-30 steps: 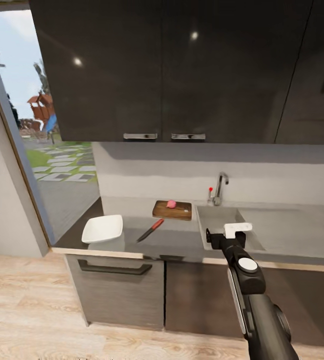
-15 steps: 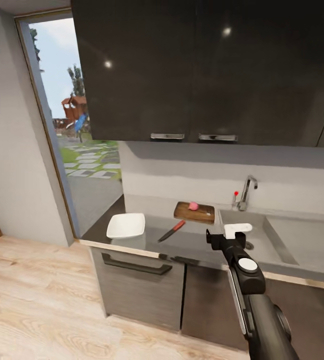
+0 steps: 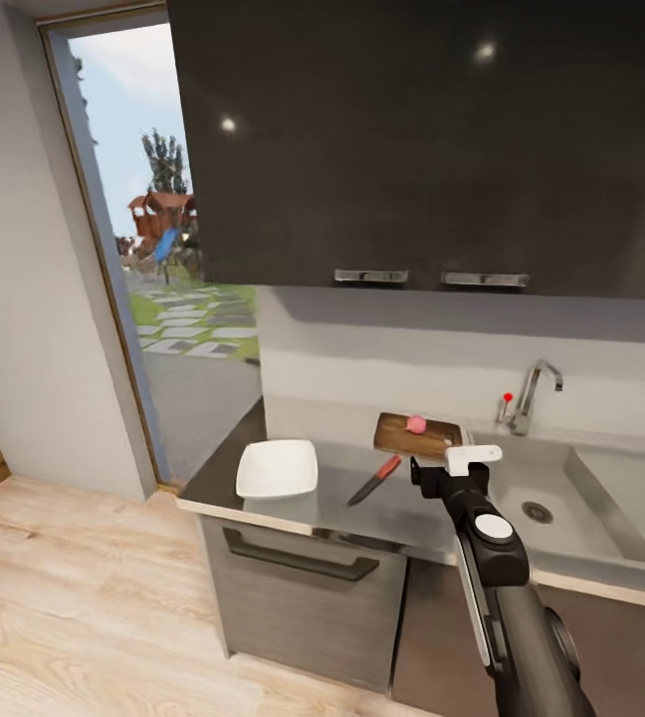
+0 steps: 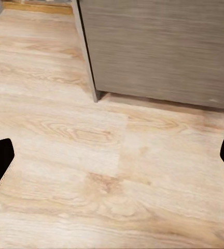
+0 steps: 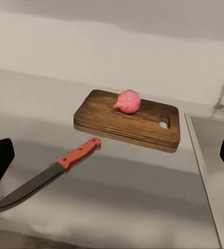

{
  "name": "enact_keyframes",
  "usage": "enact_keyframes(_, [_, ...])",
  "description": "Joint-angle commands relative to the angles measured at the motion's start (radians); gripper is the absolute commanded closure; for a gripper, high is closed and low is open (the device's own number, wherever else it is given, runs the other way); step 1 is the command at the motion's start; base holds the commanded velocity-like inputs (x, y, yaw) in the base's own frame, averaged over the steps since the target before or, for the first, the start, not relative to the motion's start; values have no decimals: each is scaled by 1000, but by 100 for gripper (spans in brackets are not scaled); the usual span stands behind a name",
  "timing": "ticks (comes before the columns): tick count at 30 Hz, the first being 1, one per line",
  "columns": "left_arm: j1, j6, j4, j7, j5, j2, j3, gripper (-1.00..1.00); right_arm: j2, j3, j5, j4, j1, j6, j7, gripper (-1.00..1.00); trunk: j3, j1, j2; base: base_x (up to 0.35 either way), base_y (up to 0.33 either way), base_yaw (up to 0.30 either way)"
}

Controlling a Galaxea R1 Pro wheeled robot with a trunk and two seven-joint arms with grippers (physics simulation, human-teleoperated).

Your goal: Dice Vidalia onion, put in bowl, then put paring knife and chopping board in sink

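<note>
1. Pink-skinned Vidalia onion [image 5: 128,100] sits on the wooden chopping board [image 5: 128,120], toward its back edge, not in the sink [image 3: 581,498].
2. Paring knife [image 5: 48,175] lies flat on the grey countertop [image 3: 412,503] just in front of the board, orange handle toward the board, blade pointing away.
3. Judged handling: onion round, smooth, likely to roll; grip across its widest part. Knife thin and stiff; take the handle.
4. White bowl [image 3: 277,468] stands on the counter's end near the doorway [image 3: 163,289].
5. Right gripper [image 5: 112,166] hangs before the counter, fingers apart, empty.
6. Left gripper [image 4: 112,163] is spread wide over the plank floor [image 4: 91,171].
7. Dark wall cabinets [image 3: 432,139] overhang; faucet [image 3: 532,393] behind the sink.
</note>
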Motion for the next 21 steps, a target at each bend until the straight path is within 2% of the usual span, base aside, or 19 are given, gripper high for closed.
enact_keyframes(1, [0, -2, -1, 7, 7, 2, -7, -100, 1, 0, 5, 0, 0, 5, 2, -100, 1, 1, 0, 237, 227, -205])
enact_keyframes(18, [0, -2, 0, 7, 7, 2, -7, -100, 1, 0, 4, 6, 0, 5, 4, -100, 19, 1, 0, 245, 229, -229])
enact_keyframes(20, [0, -2, 0, 7, 7, 2, -7, -100, 3, 0, 4, 20, 0, 5, 4, -100, 21, 1, 0, 256, 230, -154])
enact_keyframes(21, [0, -2, 0, 7, 7, 2, -7, -100, 6, 0, 4, 58, 0, 4, 4, -100, 21, 1, 0, 256, 229, -32])
